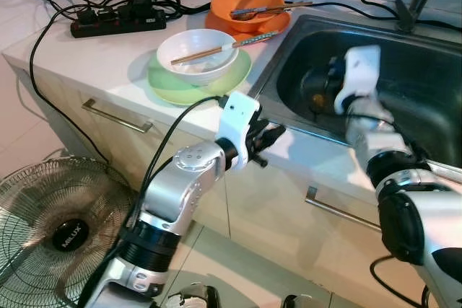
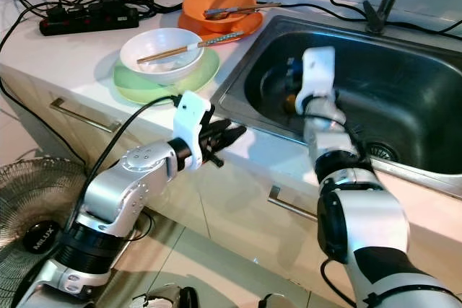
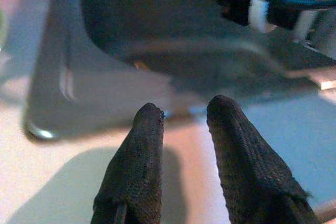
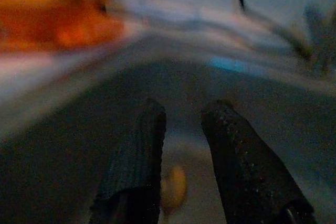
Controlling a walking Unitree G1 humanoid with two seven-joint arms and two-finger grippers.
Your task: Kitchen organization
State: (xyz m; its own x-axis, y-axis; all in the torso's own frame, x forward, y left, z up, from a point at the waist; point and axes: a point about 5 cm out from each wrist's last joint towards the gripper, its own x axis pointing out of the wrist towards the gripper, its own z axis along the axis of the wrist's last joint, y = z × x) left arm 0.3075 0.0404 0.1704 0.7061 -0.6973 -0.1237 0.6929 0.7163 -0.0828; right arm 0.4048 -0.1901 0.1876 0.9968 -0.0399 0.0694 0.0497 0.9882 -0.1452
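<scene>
Reaching into the sink (image 1: 433,88), right gripper (image 4: 181,124) fingers apart and empty, left gripper (image 3: 184,116) parted over the counter's (image 1: 108,63) front edge.

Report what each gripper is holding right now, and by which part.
Nothing is held. The left gripper hovers at the counter edge beside the sink, fingers apart and empty. The right gripper reaches down into the sink, fingers also apart and empty.

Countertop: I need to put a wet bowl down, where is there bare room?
Bare counter lies between the power strip and the green plate. Crowded: the cables behind, the orange bowl by the sink, and the left gripper at the front edge.
</scene>
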